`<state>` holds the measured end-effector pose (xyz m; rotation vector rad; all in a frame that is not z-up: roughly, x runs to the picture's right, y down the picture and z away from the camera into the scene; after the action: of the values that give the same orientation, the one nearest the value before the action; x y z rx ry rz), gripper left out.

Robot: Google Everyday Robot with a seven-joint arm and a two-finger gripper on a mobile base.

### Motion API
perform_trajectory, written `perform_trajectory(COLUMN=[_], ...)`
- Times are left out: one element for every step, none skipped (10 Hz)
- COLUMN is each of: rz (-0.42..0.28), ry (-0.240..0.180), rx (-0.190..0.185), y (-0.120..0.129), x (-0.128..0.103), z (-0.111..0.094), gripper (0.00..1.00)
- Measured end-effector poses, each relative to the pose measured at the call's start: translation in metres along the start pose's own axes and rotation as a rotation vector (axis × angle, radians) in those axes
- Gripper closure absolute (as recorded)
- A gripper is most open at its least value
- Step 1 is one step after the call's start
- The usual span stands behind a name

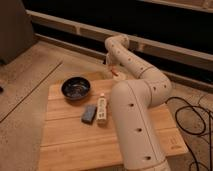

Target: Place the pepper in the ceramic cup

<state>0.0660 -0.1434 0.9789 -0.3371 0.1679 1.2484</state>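
My white arm bends up from the front right and reaches over to the far edge of the wooden table (pixel 70 142). Its gripper (pixel 114 69) points down there, shut. A tiny red-orange pepper (pixel 116 72) shows right at its tip. Directly under it sits the small cream ceramic cup (pixel 120 77), partly hidden by the arm. The pepper is just above the cup's rim; whether it touches the cup I cannot tell.
A wide dark glossy bowl (pixel 76 88) stands at the table's back left. A white bottle (pixel 102 109) and a grey-blue block (pixel 89 113) lie mid-table. The arm's thick link covers the right half. Black cables (pixel 192 122) lie on the floor at right.
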Motion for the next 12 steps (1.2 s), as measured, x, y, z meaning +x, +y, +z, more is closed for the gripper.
perform_trajectory(rz=[0.009,0.017,0.033,0.053,0.064,0.084,0.100,0.115,0.122,0.128,0.127,0.128], ry=[0.000,0.000,-0.002,-0.008,-0.016,-0.031,-0.045,-0.056,-0.062,-0.065,-0.064,-0.061], rx=[0.004,0.004,0.004,0.001,0.003,0.007,0.013,0.019,0.022,0.026,0.030,0.035], y=[-0.001,-0.001,-0.004,-0.007,-0.008,-0.011,-0.014,-0.017,-0.017,-0.014,-0.011,-0.008], x=[0.002,0.003,0.005,0.008,0.008,0.008,0.008,0.010,0.012,0.016,0.019,0.024], z=[0.000,0.000,0.001,0.001,0.000,-0.002,-0.005,-0.007,-0.009,-0.009,-0.008,-0.006], gripper=[1.00,1.00,1.00,1.00,1.00,1.00,1.00,1.00,1.00,1.00,1.00,1.00])
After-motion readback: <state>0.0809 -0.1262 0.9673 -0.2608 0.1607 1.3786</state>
